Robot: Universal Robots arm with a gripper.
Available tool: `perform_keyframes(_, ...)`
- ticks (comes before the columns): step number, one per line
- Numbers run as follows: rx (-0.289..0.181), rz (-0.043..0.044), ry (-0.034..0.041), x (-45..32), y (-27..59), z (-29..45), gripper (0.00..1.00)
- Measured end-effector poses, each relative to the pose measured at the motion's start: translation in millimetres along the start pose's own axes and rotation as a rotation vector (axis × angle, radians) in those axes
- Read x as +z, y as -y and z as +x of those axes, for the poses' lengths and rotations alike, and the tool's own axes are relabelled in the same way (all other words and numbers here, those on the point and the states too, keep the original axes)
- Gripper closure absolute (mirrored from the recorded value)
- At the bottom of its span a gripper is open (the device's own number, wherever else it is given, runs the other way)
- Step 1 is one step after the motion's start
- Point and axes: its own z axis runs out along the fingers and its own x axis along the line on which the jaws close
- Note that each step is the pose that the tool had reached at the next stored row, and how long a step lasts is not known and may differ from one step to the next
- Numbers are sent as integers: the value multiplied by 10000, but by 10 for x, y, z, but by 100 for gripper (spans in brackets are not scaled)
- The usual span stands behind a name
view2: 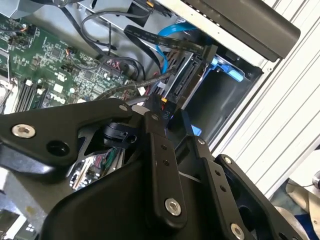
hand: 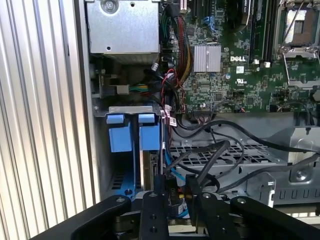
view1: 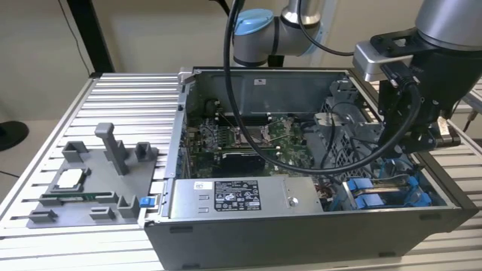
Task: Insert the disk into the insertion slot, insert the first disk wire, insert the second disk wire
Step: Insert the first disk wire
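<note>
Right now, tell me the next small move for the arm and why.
Probably ease the gripper straight toward the disk: its fingers sit open around a wire connector just short of the disk's socket edge, and the disk already sits in the insertion slot.

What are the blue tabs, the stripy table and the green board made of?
The blue tabs look like plastic: solid bright colour, smooth, dull shine. The stripy table looks like bare metal, probably aluminium: silvery grey, straight ridges catching light. The green board seems a hard circuit board, coated glossy green, with tiny metal parts on it.
</note>
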Motion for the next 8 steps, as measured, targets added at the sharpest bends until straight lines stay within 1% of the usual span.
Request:
perform_keyframes(6,3,-1,19,0,0,0,0)
perform_keyframes(7,3,-1,22,0,0,0,100)
perform_keyframes(8,4,-1,25,0,0,0,100)
